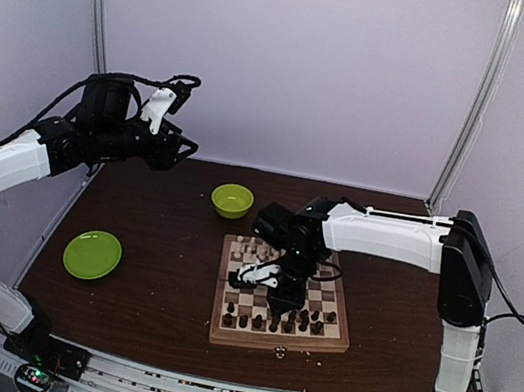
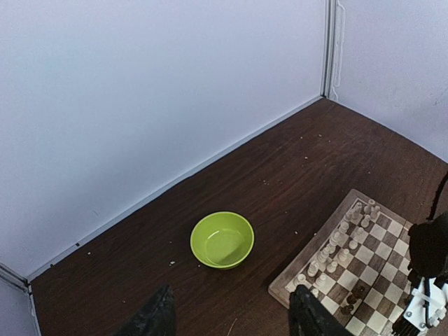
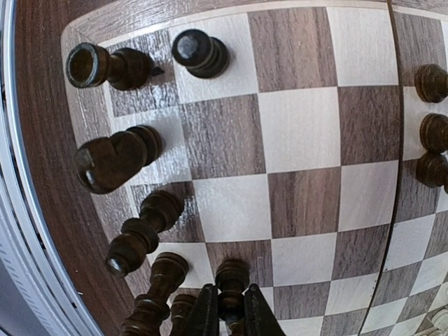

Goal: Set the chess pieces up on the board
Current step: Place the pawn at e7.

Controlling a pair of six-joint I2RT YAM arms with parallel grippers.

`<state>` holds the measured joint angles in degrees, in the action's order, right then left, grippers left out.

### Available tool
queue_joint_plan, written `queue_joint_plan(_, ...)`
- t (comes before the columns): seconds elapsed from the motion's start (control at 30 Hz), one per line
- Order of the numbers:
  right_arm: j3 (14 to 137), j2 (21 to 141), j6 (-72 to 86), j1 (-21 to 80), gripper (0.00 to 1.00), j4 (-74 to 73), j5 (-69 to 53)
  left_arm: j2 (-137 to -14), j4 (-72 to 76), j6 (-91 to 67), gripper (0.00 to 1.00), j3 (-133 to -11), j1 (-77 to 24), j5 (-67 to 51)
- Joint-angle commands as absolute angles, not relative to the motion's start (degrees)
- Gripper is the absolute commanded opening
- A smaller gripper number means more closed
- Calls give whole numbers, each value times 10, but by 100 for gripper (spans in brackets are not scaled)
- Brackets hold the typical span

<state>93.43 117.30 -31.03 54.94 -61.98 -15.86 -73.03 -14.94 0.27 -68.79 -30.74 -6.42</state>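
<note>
On the dark table (image 1: pixel 152 299) your left gripper (image 2: pixel 234 318) hangs half open, holding nothing. To its left is a green plate (image 1: pixel 92 254) and to its right a green bowl (image 1: pixel 232 200). On the board (image 1: pixel 219 300), near side, the right gripper (image 3: pixel 231 311) has its fingers slightly open around a dark chess piece (image 3: pixel 232 276).

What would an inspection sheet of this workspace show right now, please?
Surface: dark wooden table, with scattered pale crumbs.
Job's things: board lying flat; white pieces along its far side, dark pieces along its near side.
Clutter: green bowl beyond the board, green plate to its left; both look empty.
Grippers: left gripper open, raised, holding nothing; right gripper low over the board, fingers slightly open around a dark piece.
Cables: black cable looped over the left arm; another beside the right arm.
Surroundings: pale walls, metal corner posts.
</note>
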Motion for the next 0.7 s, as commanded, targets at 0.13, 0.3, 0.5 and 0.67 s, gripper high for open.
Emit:
queue_joint_plan(0.13,951,1184,-303,551,12,-619,-145,-734,-138,-3,56,-701,-308,-75)
queue_joint_plan(0.3,951,1184,-304,551,23,-623,-145,-734,-138,-3,56,-701,-308,-76)
queue_joint_plan(0.5,964,1169,-301,551,28,-629,-141,-734,-138,-3,56,-701,-308,-78)
queue_joint_plan(0.67,1003,1149,-315,546,30,-663,-140,-735,-138,-2,56,-701,-308,-77)
